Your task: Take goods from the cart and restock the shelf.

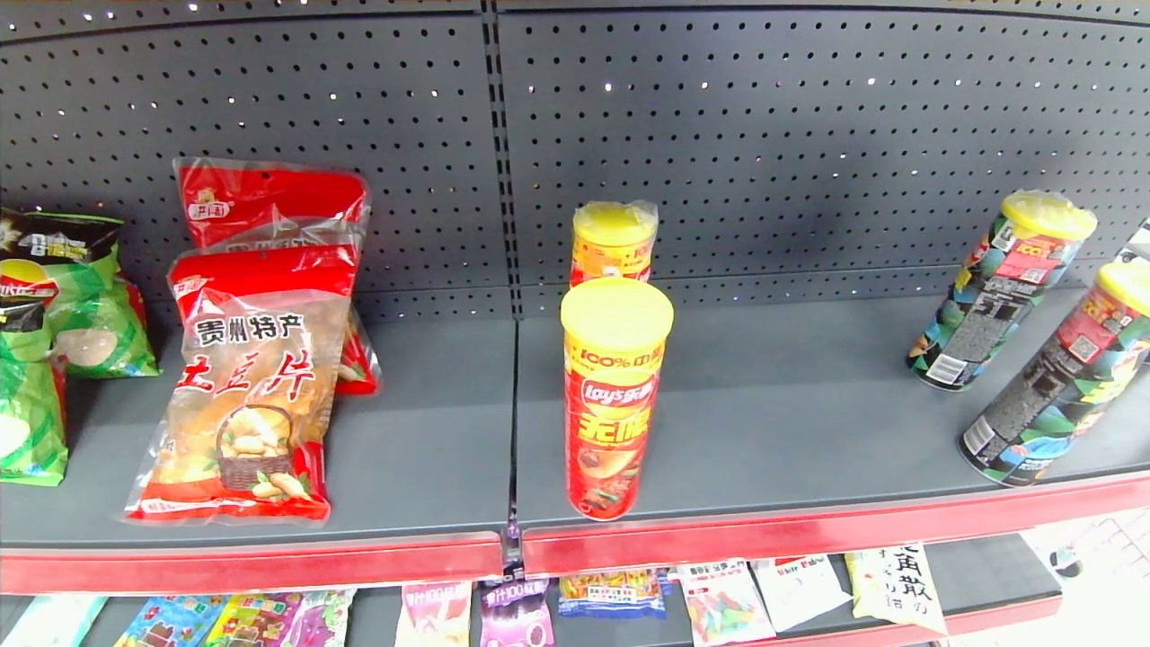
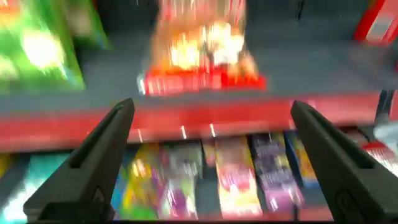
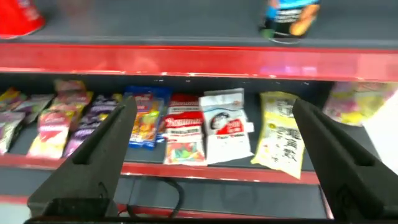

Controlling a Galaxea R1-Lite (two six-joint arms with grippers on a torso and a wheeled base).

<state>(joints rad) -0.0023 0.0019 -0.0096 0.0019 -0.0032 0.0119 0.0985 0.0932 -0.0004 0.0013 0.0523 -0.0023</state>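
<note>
Grey shelf (image 1: 791, 395) with a red front lip: a red can (image 1: 615, 395) stands upright at front centre, a potato-chip bag (image 1: 247, 404) leans to its left and a dark can (image 1: 1056, 377) sits at far right. The left gripper (image 2: 211, 104) gapes wide and empty, the potato-chip bag beyond it. The right gripper (image 3: 214, 101) is spread wide, holding nothing, with lower-shelf packets (image 3: 205, 127) beyond it and the dark can one level above them.

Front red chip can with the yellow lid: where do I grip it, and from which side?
I'd grip the front can round its body at mid-height, below the yellow lid, jaws on its left and right flanks. Come in level from the aisle side: it stands upright near the shelf lip, bare shelf either side, and a second can stands behind it.
</note>
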